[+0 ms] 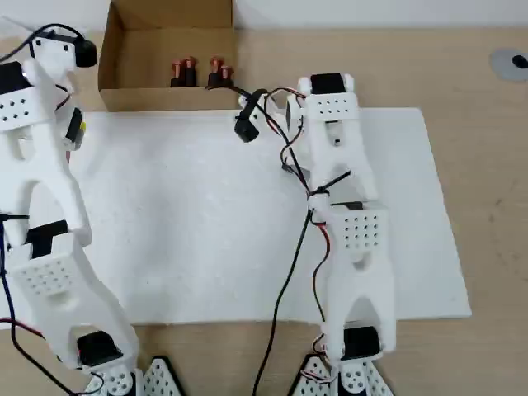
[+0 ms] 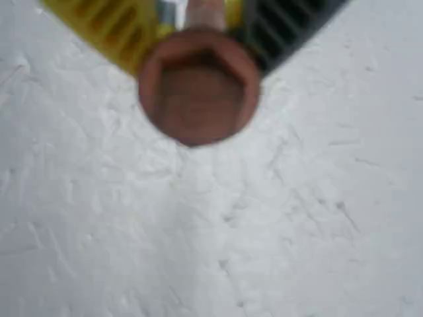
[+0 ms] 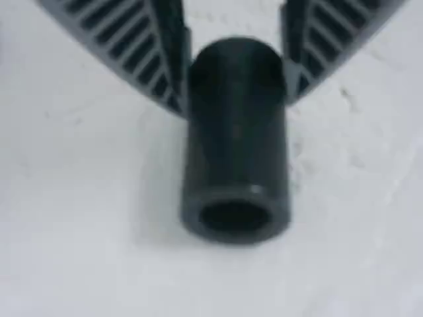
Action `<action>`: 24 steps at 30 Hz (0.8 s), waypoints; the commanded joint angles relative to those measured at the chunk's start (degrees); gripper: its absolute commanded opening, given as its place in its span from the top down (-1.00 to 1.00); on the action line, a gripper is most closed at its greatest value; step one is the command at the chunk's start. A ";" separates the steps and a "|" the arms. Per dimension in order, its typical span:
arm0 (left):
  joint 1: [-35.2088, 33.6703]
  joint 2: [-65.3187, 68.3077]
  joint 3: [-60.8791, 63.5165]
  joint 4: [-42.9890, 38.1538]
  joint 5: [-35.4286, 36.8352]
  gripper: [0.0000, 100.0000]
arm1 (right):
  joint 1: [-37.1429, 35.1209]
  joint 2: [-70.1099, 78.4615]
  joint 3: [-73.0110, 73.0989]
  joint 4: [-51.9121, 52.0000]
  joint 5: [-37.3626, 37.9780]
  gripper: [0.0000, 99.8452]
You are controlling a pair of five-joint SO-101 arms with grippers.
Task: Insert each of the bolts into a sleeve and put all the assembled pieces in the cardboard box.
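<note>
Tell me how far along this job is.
Done: a few assembled pieces lie in the cardboard box. In hand: the left gripper holds a bolt, the right gripper a sleeve. To do: join them and box that piece.

The bolt (image 2: 198,89) is copper, the sleeve (image 3: 236,139) black, the pad (image 1: 190,214) white and pitted, the box (image 1: 111,51) brown, the arms (image 1: 356,235) white.

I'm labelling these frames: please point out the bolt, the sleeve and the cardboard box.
bolt (image 2: 198,86), left wrist view, on its hexagonal head.
sleeve (image 3: 236,132), right wrist view, on its black side wall.
cardboard box (image 1: 157,99), high view, on its near wall.
</note>
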 commanded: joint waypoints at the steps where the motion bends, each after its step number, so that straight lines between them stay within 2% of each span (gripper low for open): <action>1: -0.18 -4.26 -3.16 0.26 -0.44 0.97 | -2.95 -3.38 0.13 1.23 0.97 0.85; 12: -0.09 -4.26 -3.25 0.26 -1.32 0.97 | -6.29 -3.91 -0.31 1.23 1.05 0.85; 18: -0.09 -4.26 -3.25 0.26 -1.32 0.97 | -7.52 -3.82 -0.31 1.23 1.32 0.64; 24: -0.09 -4.26 -3.25 0.26 -1.23 0.97 | -10.51 -3.82 -0.40 1.23 1.32 0.63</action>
